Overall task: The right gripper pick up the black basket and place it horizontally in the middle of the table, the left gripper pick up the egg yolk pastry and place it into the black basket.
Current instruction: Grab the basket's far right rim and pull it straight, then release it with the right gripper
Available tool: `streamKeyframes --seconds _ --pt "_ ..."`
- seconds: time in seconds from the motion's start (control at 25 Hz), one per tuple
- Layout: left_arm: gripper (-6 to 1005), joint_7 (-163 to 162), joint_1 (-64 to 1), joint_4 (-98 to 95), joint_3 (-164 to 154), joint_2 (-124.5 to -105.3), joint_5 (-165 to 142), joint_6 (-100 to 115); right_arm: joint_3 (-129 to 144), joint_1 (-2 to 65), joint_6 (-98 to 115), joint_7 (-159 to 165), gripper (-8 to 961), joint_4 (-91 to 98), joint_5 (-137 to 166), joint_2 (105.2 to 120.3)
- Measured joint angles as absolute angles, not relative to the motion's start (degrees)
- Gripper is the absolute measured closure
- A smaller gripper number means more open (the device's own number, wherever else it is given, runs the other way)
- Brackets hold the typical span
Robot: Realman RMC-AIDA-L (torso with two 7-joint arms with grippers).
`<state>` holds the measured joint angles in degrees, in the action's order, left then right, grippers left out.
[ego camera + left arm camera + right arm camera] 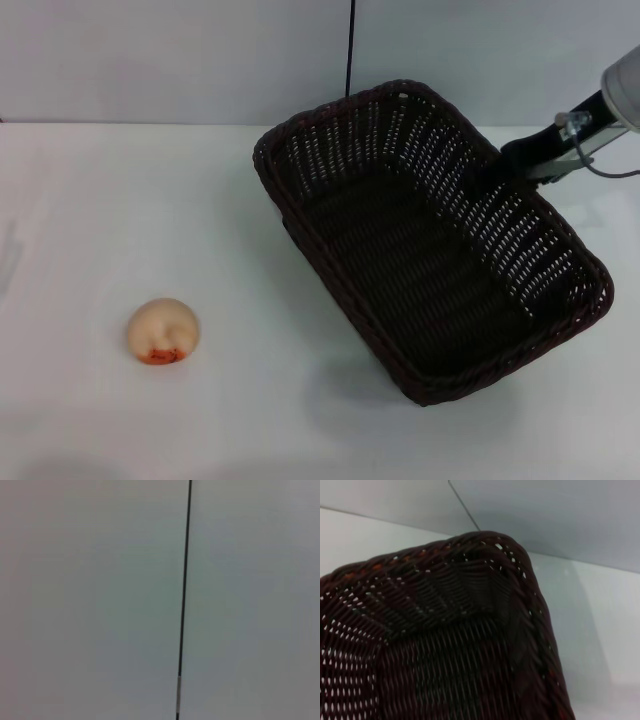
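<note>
The black basket (430,260) is empty and sits at an angle right of the table's middle, with a shadow under its near end. My right gripper (503,166), on the white-grey arm coming in from the upper right, is closing on the basket's far right rim. The right wrist view shows one inner corner of the basket (445,630) but not my own fingers. The egg yolk pastry (163,330) lies alone on the white table (120,200) at the near left, orange-red patch toward me, well apart from the basket. My left gripper is out of view.
A grey wall with a thin black vertical seam (350,45) stands behind the table; the left wrist view shows only this wall and seam (184,600). Bare tabletop lies between the pastry and the basket.
</note>
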<state>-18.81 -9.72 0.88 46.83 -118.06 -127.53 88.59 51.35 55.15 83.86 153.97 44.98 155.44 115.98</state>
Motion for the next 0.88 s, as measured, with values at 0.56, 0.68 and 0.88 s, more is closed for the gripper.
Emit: streamKeyframes --seconds 0.56,0.68,0.88 --pt "143 -18.8 -9.9 0.9 47.9 -117.95 -127.5 88.6 51.5 54.5 80.6 152.8 516 43.5 155.1 116.84" --pt "143 -18.8 -9.8 0.9 48.0 -117.94 -127.5 88.6 51.6 54.4 81.0 152.2 606 44.0 155.1 116.88" --pt "143 -18.8 -9.5 0.9 48.8 -117.96 -127.5 88.8 52.7 54.4 81.0 151.4 755 44.6 155.0 117.26"
